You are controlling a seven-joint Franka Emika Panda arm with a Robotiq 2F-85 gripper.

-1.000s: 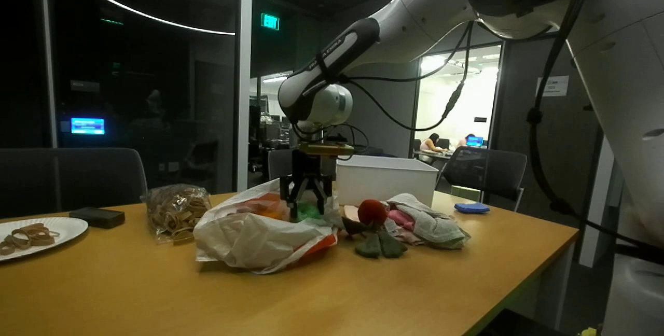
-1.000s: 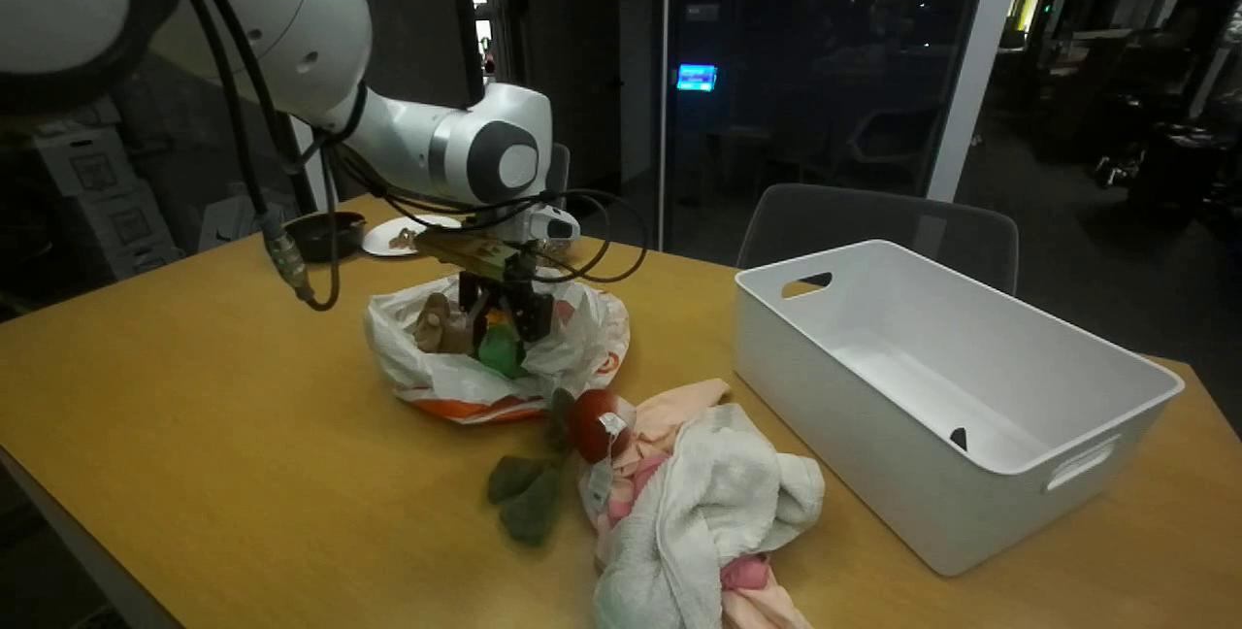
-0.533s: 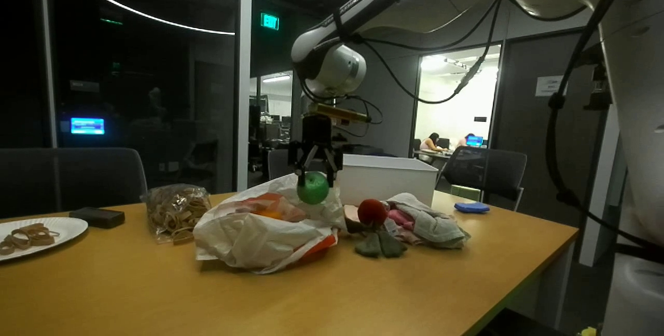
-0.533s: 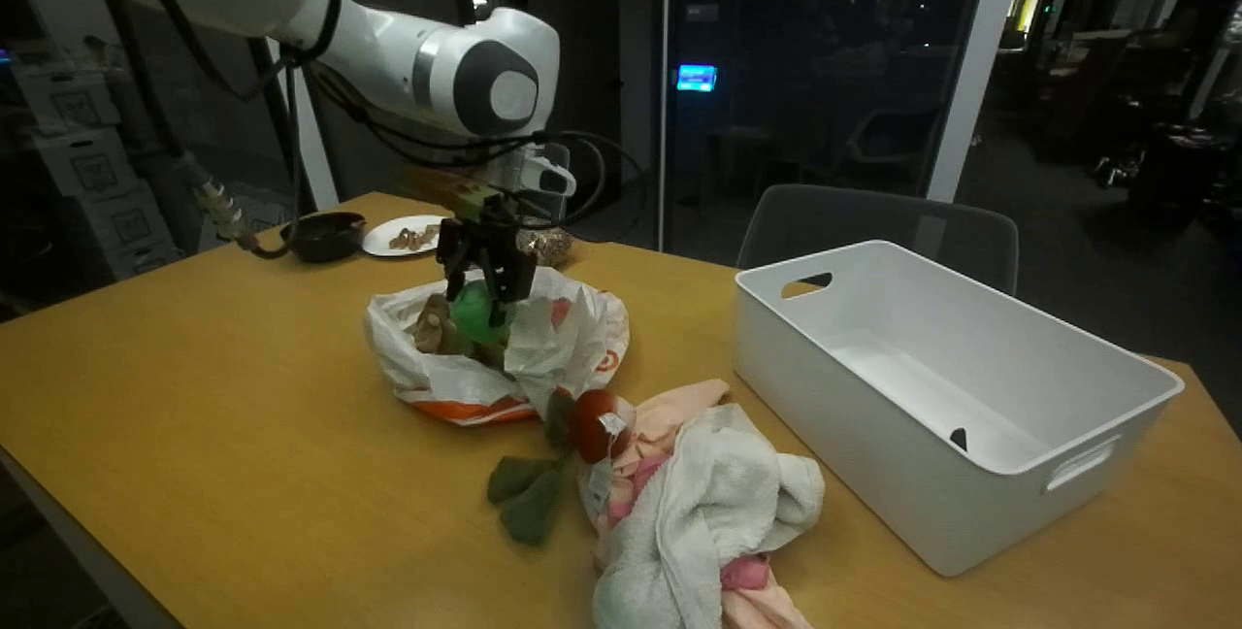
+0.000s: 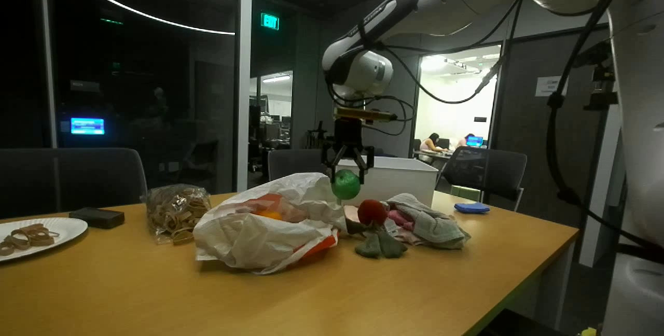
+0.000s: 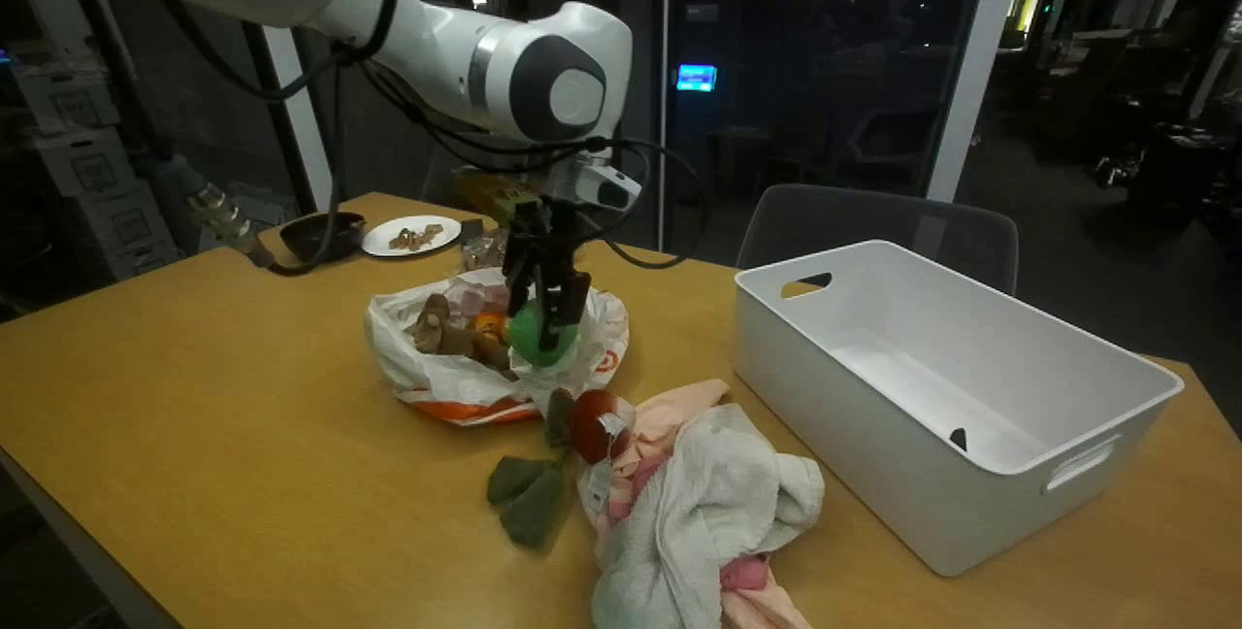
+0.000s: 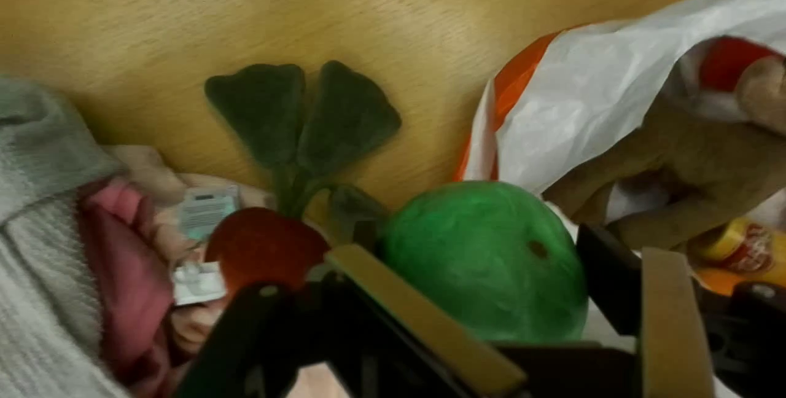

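The end effector [image 5: 347,178] is clamped around a green ball [image 7: 485,263], perhaps a toy fruit. The ball hangs above the desk [image 5: 363,294], near a white plastic bag [image 5: 244,240] and a leafy red plush toy [image 5: 372,212].

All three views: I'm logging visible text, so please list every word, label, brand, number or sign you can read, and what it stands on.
"EXIT": on the green lit sign, slightly blurred.
Bullseye logo, no words: on the white bag.
Too blurred to read: robot arm lettering, yellow-and-red item, printed label beside the red plush.
Too small to read: blue screen, white notice, stacked boxes.
No text shows on the green ball.
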